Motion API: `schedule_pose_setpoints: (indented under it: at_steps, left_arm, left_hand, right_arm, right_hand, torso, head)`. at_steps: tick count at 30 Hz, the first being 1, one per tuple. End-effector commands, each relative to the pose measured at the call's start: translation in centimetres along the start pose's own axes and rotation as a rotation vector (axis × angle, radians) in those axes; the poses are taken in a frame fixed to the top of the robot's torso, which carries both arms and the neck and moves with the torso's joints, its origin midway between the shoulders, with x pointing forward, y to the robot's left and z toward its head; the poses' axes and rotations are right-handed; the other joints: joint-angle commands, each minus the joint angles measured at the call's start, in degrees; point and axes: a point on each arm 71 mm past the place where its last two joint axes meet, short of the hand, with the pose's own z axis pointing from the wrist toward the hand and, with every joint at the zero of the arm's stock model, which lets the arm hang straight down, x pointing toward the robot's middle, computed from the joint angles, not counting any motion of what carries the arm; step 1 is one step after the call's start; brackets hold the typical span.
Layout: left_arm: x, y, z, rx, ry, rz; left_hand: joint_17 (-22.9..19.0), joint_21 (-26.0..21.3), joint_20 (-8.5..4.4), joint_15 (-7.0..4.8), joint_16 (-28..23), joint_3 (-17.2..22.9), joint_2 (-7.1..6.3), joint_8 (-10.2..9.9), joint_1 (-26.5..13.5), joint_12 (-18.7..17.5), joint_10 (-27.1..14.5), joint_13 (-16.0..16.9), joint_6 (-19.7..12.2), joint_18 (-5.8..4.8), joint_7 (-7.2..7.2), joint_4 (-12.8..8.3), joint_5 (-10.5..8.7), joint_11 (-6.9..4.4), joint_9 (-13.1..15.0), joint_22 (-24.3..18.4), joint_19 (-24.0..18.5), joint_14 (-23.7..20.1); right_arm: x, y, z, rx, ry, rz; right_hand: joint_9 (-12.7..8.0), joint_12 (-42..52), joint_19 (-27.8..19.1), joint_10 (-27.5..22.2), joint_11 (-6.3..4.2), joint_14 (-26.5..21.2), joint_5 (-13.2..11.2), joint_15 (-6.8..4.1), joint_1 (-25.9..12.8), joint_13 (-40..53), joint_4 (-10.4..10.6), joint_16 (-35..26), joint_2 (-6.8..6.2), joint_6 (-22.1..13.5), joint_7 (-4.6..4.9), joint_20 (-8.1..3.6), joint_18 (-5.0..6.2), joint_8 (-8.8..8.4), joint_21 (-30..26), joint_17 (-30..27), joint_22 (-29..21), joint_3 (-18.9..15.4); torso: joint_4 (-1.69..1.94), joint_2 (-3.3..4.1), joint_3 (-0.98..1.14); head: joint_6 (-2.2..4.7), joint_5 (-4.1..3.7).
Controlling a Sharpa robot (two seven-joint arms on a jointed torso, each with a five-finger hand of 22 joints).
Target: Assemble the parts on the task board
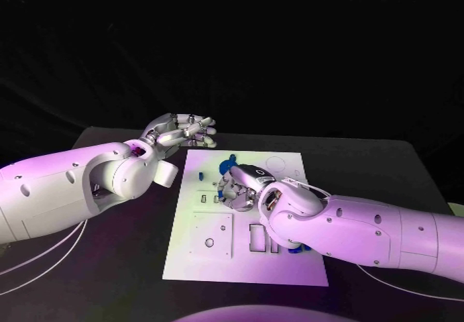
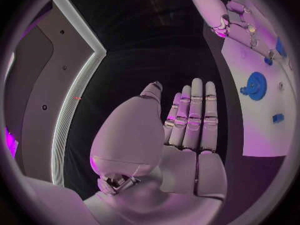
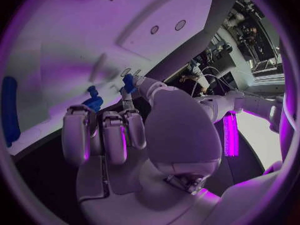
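Observation:
The white task board (image 1: 242, 265) lies in the middle of the black table. My right hand (image 1: 244, 180) is low over the board's middle; in the right wrist view its thumb and one finger meet on a small blue part (image 3: 128, 80), with the other fingers (image 3: 103, 132) curled in. A blue gear (image 1: 231, 162) (image 2: 255, 85) stands on the board's far part, just beyond that hand. My left hand (image 1: 184, 131) (image 2: 187, 120) hovers past the board's far left corner, fingers straight and together, palm bare.
More small blue parts sit on the board: one at its left (image 1: 200, 176) (image 2: 278, 118), and a long one (image 3: 9, 107). Another blue part (image 1: 301, 248) peeks from under my right forearm. Rectangular slots (image 1: 257, 238) mark the near half.

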Motion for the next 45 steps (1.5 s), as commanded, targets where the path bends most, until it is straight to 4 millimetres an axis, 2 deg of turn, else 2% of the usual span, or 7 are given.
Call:
schedule_pose_setpoints:
  at_steps: [1, 8, 16, 19, 27, 39, 45]
  left_arm:
    - [0.31, -0.17, 0.07, 0.017, 0.012, 0.023]
    - [0.41, -0.17, 0.09, 0.017, 0.020, 0.030]
    - [0.42, -0.14, 0.14, 0.015, 0.023, 0.040]
    - [0.44, -0.13, 0.15, 0.013, 0.025, 0.041]
    - [0.37, -0.08, 0.12, 0.008, 0.032, 0.040]
    - [0.38, -0.03, 0.14, 0.003, 0.046, 0.049]
    - [0.32, -0.02, 0.13, 0.002, 0.045, 0.050]
  left_hand:
    - [0.06, -0.29, 0.16, 0.04, -0.12, -0.01, 0.67, -0.13, 0.00, -0.28, 0.37, 0.09, -0.32, 0.70, 0.16, -0.13, -0.29, 0.22, 0.08, -0.08, -0.03, -0.25]
    - [0.09, -0.31, 0.16, 0.05, -0.15, -0.04, 0.62, -0.15, 0.00, -0.30, 0.37, 0.10, -0.35, 0.69, 0.16, -0.15, -0.27, 0.22, 0.09, -0.09, -0.04, -0.33]
    - [0.11, -0.32, 0.17, 0.06, -0.16, -0.05, 0.61, -0.16, -0.01, -0.32, 0.36, 0.10, -0.36, 0.69, 0.17, -0.14, -0.27, 0.23, 0.09, -0.10, -0.05, -0.37]
    - [0.11, -0.32, 0.17, 0.06, -0.16, -0.05, 0.61, -0.16, -0.01, -0.32, 0.36, 0.10, -0.36, 0.69, 0.17, -0.14, -0.27, 0.23, 0.09, -0.10, -0.05, -0.37]
    - [0.11, -0.32, 0.17, 0.06, -0.16, -0.05, 0.61, -0.16, -0.01, -0.32, 0.36, 0.10, -0.36, 0.69, 0.17, -0.14, -0.27, 0.23, 0.09, -0.10, -0.05, -0.37]
    - [0.17, -0.36, 0.18, 0.10, -0.20, -0.12, 0.58, -0.19, -0.08, -0.38, 0.29, 0.10, -0.41, 0.67, 0.20, -0.12, -0.29, 0.26, 0.11, -0.13, -0.09, -0.49]
    - [0.17, -0.36, 0.18, 0.10, -0.20, -0.12, 0.58, -0.19, -0.08, -0.38, 0.29, 0.10, -0.41, 0.67, 0.20, -0.12, -0.29, 0.26, 0.11, -0.13, -0.09, -0.49]
  right_arm:
    - [0.45, 0.08, 0.08, -0.004, 0.018, -0.043]
    - [0.87, -0.25, 0.13, 0.009, 0.030, -0.047]
    - [1.03, -0.28, 0.25, 0.012, 0.035, -0.050]
    - [1.02, -0.41, 0.24, 0.016, 0.036, -0.051]
    - [1.04, -0.64, 0.26, 0.024, 0.043, -0.056]
    - [1.17, -0.38, 0.39, 0.021, 0.048, -0.058]
    - [1.09, -0.40, 0.41, 0.022, 0.039, -0.058]
  right_hand:
    - [0.12, -0.17, -0.10, -0.36, -0.18, 5.96, 0.21, -0.51, -0.31, 5.45, -0.16, 0.23, -0.20, 0.04, -0.18, -0.28, -0.09, 0.22, -0.18, 15.10, 7.20, 0.18]
    - [0.14, -0.23, -0.12, -0.42, -0.17, 5.96, 0.34, -0.51, -0.38, 5.38, -0.41, 0.23, -0.53, 0.03, -0.17, -0.29, -0.07, 0.22, -0.25, 15.10, 7.16, 0.29]
    - [0.14, -0.39, -0.20, -0.60, -0.11, 5.96, 0.29, -0.49, -0.64, 5.18, -0.65, 0.23, -1.03, -0.14, -0.09, -0.29, -0.04, 0.12, -0.43, 15.10, 7.06, 0.35]
    - [0.14, -0.39, -0.20, -0.60, -0.11, 5.96, 0.29, -0.49, -0.64, 5.18, -0.65, 0.23, -1.03, -0.14, -0.09, -0.29, -0.04, 0.12, -0.43, 15.10, 7.06, 0.35]
    - [0.12, -0.46, -0.21, -0.67, -0.07, 5.96, 0.26, -0.46, -0.78, 5.10, -0.74, 0.23, -1.22, -0.27, -0.04, -0.28, -0.03, 0.04, -0.47, 15.10, 7.05, 0.40]
    - [0.00, -1.18, -0.42, -1.44, 0.17, 5.96, 0.04, -0.28, -1.42, 4.23, -1.13, 0.23, -2.14, -1.01, 0.25, -0.16, 0.06, -0.40, -0.93, 15.10, 6.80, 0.58]
    - [-0.25, -1.44, -0.47, -1.69, 0.55, 5.96, -1.05, 0.05, -2.70, 3.93, -0.96, 0.23, -2.72, -1.99, 0.67, 0.11, 0.08, -1.02, -1.15, 15.10, 6.73, 0.59]
  torso:
    - [0.00, 0.06, 0.02]
    - [0.12, 0.05, 0.01]
    - [0.16, 0.06, 0.14]
    - [0.15, 0.04, 0.00]
    - [-0.15, 0.00, 0.07]
    - [0.12, 0.03, 0.04]
    - [0.02, 0.04, 0.00]
  head:
    - [-0.26, 0.09]
    - [-0.57, 0.27]
    - [-0.82, 1.26]
    - [-0.75, 1.09]
    - [-0.84, 1.26]
    - [-0.88, 1.04]
    - [-0.89, 1.03]
